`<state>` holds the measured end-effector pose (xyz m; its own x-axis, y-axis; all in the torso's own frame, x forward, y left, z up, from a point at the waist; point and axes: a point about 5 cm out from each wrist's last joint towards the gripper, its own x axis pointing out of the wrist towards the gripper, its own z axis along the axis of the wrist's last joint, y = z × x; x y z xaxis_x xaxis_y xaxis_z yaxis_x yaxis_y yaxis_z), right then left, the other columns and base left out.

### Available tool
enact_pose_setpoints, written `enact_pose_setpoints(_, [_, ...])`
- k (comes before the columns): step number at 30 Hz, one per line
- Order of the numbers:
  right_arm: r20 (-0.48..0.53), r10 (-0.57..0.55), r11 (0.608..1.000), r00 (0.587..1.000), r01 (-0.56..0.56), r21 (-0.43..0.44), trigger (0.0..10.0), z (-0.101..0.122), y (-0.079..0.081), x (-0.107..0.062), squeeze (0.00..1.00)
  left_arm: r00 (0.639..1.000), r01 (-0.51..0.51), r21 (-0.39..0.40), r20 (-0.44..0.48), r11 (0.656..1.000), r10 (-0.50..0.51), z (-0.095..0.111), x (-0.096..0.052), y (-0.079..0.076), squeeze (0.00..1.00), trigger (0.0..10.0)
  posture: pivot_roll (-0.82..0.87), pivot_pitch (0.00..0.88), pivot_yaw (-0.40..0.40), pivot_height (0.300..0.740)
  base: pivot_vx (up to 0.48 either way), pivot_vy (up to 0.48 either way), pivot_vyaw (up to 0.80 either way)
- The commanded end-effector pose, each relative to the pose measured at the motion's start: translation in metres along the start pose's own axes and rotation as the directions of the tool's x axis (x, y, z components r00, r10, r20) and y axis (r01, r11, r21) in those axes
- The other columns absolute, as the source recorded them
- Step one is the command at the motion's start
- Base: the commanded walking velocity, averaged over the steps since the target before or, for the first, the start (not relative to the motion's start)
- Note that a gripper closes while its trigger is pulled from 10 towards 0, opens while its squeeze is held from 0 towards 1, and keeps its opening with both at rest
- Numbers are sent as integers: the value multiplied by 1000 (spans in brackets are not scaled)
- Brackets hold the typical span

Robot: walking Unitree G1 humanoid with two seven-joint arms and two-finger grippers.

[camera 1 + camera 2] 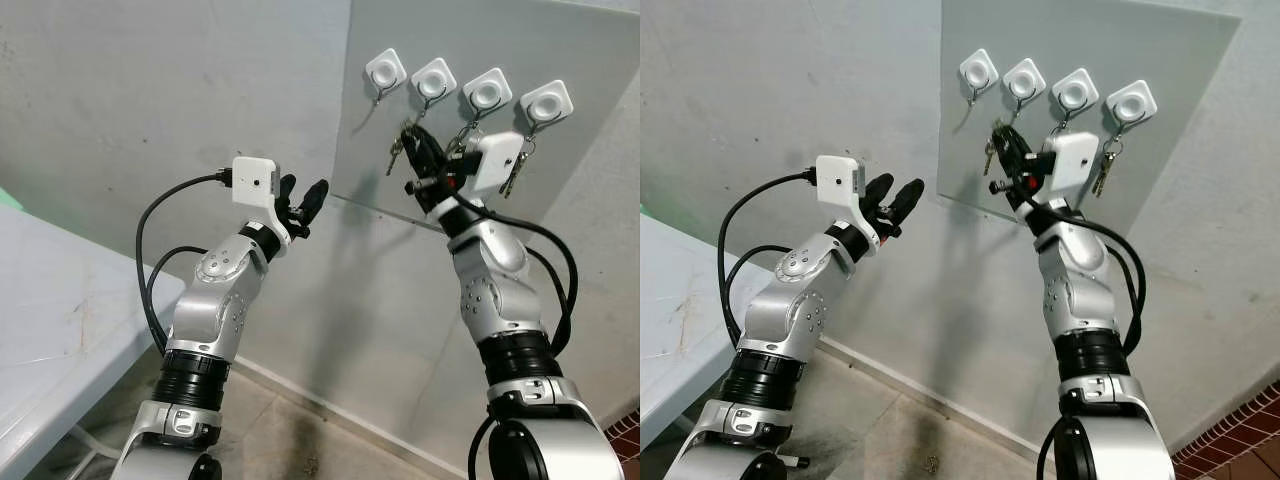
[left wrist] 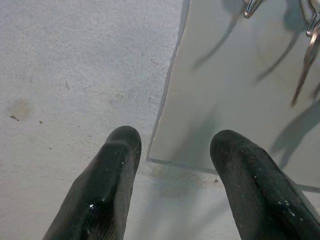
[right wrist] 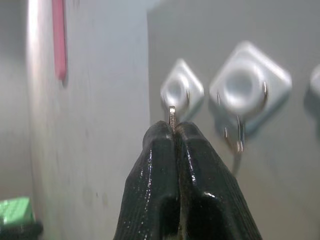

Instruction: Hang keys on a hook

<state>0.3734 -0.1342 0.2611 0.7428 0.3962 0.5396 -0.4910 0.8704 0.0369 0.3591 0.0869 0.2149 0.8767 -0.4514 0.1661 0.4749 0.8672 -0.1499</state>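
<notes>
Right gripper [image 3: 175, 131]: pinched tight on the keys [image 1: 397, 152] — ring tip poking past the fingertips.
Hook [image 3: 181, 90]: leftmost, empty, just above and ahead of that ring.
Left gripper [image 1: 302, 205]: parted, empty — farther off.

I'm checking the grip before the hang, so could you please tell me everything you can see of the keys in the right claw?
The keys are a small silvery metal bunch dangling below the right claw, just beneath the leftmost hook, not yet on it. In the right wrist view a thin metal ring tip sticks up from between the shut black fingers, pointing towards a white hook.
</notes>
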Motion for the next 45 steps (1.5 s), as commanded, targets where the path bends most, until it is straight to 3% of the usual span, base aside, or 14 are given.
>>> enact_pose_setpoints(1, [74,5,1000,997,-5,3,10000,16,1,8,0,1000,0,6,13,1000,0,6,2,-1,0,10000,13,0,-27,740,0,0,0])
enact_pose_setpoints(7, [102,-15,1000,995,15,0,10000,26,-3,15,0,1000,-1,4,14,1000,1,6,3,-2,0,10000,14,0,-31,740,0,0,0])
enact_pose_setpoints(22, [68,-53,999,996,53,8,10000,22,-7,18,0,1000,-3,-2,17,1000,3,6,3,-2,0,10000,13,0,-34,740,0,0,0])
enact_pose_setpoints(36, [-3,-134,990,991,134,40,10000,11,-18,16,0,1000,-5,-3,21,1000,5,8,2,-2,0,10000,18,0,-38,740,0,0,0])
enact_pose_setpoints(45, [19,-200,978,980,198,61,10000,12,-29,9,0,1000,-7,-5,21,1000,7,8,2,-1,0,10000,16,0,-35,740,0,0,0])
